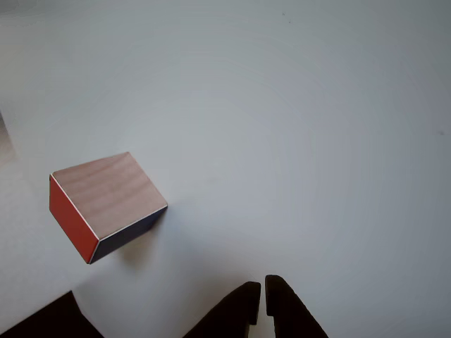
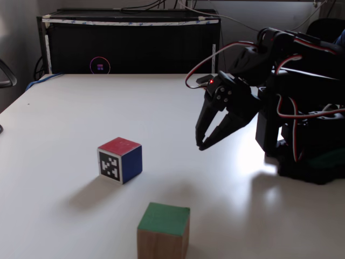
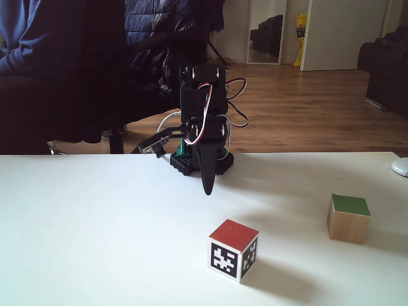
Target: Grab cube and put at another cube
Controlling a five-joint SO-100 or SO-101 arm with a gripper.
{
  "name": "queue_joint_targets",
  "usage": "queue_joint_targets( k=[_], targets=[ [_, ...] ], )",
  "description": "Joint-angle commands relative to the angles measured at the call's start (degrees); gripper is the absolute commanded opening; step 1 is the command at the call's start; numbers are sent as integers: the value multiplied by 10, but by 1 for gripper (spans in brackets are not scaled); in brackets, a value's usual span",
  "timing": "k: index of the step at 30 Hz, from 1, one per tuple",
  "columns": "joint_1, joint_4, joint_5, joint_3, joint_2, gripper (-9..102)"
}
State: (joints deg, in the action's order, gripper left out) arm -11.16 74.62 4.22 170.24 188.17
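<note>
Honestly, nothing of the task looks done here — it's basically the starting line. The gripper [image 2: 200, 145] hangs in the air above the white table [image 2: 64, 108], close in front of the arm's base, pointing down, with its fingers pressed together and nothing between them. In the other view you can see the two dark fingertips [image 1: 246, 299] closed together.

The green-faced cube [image 2: 163, 231] sits on the table untouched, at the near edge of one fixed view and off to the right in the other one [image 3: 349, 218], well apart from the gripper. The red-faced cube [image 2: 120, 159] with the black-and-white marker and blue side sits on its own too, closer to the middle of the table, and the two cubes are clearly apart, not touching.

So pretty much everything is left, as I read it: open the fingers, get over to the green cube, close on it, lift, carry it across and set it down at the red one — none of that has started.
</note>
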Motion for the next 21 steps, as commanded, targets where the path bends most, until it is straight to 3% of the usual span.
queue_joint_targets(
  k=[1,15,21],
  targets=[
    [33,-9,-12,-2,3,0],
    [32,-9,-13,-2,3,0],
    [26,-70,54,-18,3,0]
  ],
)
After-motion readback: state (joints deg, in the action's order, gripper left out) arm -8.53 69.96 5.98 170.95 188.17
